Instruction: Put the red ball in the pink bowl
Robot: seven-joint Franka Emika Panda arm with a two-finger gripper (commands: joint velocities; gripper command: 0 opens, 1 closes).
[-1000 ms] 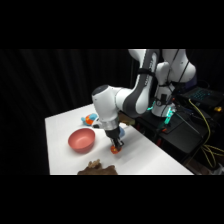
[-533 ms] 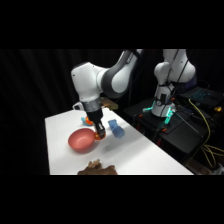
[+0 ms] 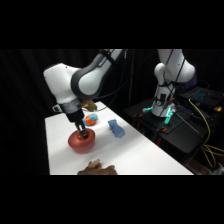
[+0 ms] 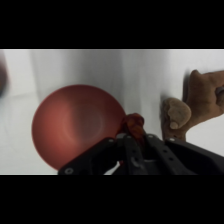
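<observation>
Hovering over the bowl [image 3: 81, 142] now: your pincer [image 4: 131, 131], clenched on the ball [image 4: 134, 122], has swung across the surface [image 3: 145, 155] to its rim. Release comes next.

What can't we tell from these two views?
- Side view: red ball not distinguishable; hand covers it over the pink bowl.
- Wrist view: ball partly hidden by the black linkage; whether it clears the bowl rim is unclear.
- Brown toy: cut off by the right edge.
</observation>
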